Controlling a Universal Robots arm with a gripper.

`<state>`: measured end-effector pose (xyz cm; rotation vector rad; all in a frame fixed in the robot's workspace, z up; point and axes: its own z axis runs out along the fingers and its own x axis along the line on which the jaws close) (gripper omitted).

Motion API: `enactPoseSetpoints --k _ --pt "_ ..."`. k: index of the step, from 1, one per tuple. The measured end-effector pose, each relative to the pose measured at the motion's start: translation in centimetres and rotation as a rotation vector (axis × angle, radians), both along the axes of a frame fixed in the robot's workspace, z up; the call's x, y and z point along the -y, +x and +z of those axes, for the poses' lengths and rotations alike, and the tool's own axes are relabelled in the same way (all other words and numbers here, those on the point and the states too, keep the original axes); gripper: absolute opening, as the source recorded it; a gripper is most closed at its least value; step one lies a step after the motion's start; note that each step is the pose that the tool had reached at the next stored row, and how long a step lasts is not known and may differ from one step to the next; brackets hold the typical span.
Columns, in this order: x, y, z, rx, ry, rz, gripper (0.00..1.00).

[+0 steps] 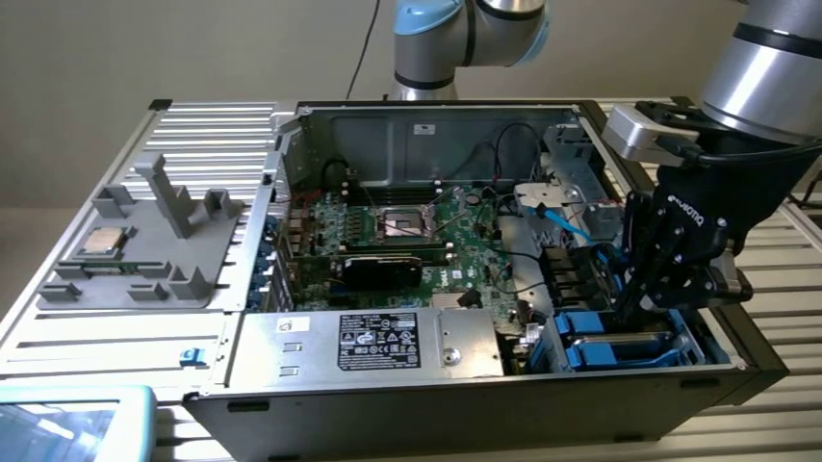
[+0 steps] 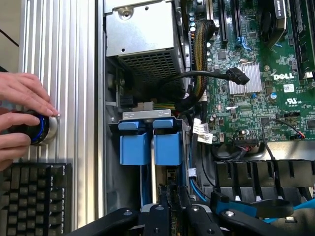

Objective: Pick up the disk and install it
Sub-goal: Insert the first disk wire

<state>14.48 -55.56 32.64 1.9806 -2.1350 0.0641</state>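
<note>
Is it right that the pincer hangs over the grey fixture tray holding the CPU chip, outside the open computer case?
Not quite. The exterior view shows the pincer down inside the open computer case, at the blue drive carriers. The grey fixture tray with the CPU chip stands apart.

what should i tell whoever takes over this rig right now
Tool: down inside the open computer case, at the drive bay on the exterior view's right, fingers shut on the disk.
Disk: standing on edge, partly slotted into the bay beside the blue carriers.
Done: disk picked up and brought to the bay.
Left: seating not confirmed; the tool has not let go.
Note: a person's hand rests on a round knob beside a keyboard.
</note>
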Motion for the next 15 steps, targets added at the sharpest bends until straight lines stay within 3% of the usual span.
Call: enactPoseSetpoints --k 2,5,7,11,15 --pt "0.01 0.0 0.0 0.0002 -0.0003 0.0 0.18" --pt "0.0 0.0 0.03 0.0 0.0001 0.0 0.31" --pt "0.0 0.0 0.2 0.0 0.0 0.0 0.31" --pt "0.0 0.0 1.75 0.0 -0.0012 0.0 0.31" --pt "-0.01 0.0 3.37 0.0001 -0.0089 0.0 0.31"
